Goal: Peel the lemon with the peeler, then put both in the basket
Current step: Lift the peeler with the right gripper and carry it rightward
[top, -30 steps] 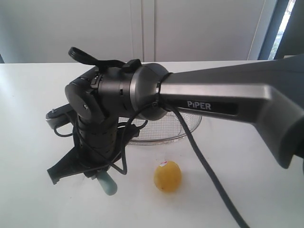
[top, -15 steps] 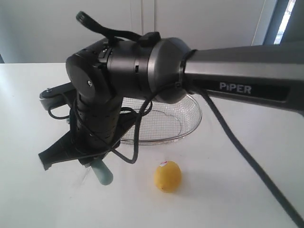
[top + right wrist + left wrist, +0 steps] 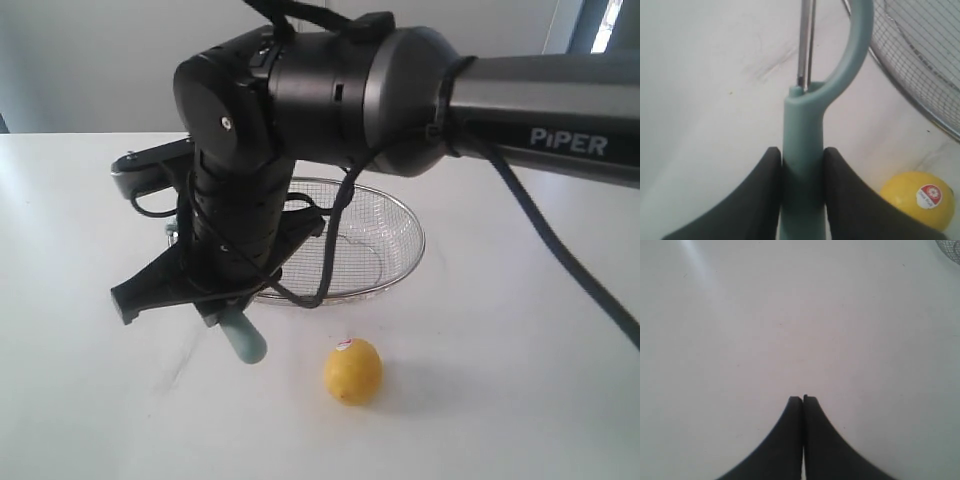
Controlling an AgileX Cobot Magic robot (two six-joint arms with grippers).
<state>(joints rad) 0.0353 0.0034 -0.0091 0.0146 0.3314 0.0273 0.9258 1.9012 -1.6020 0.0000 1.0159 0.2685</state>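
My right gripper (image 3: 802, 152) is shut on the pale teal handle of the peeler (image 3: 802, 125), whose curved head and metal blade (image 3: 806, 40) point away from the jaws. In the exterior view the handle's end (image 3: 243, 343) sticks out below the wrist, above the table and left of the lemon (image 3: 352, 371). The lemon lies on the white table, red-and-white sticker up, in front of the wire basket (image 3: 400, 225); it also shows in the right wrist view as the lemon (image 3: 917, 200). My left gripper (image 3: 803, 398) is shut and holds nothing over bare table.
The right arm (image 3: 540, 110) stretches across the upper exterior view and hides the basket's left part. Its black cable (image 3: 560, 260) hangs over the table to the right of the basket. A bit of the basket's rim (image 3: 950, 247) shows in the left wrist view.
The right arm has lifted and shifted to the right with the peeler in its grip. The lemon and the basket have not moved.
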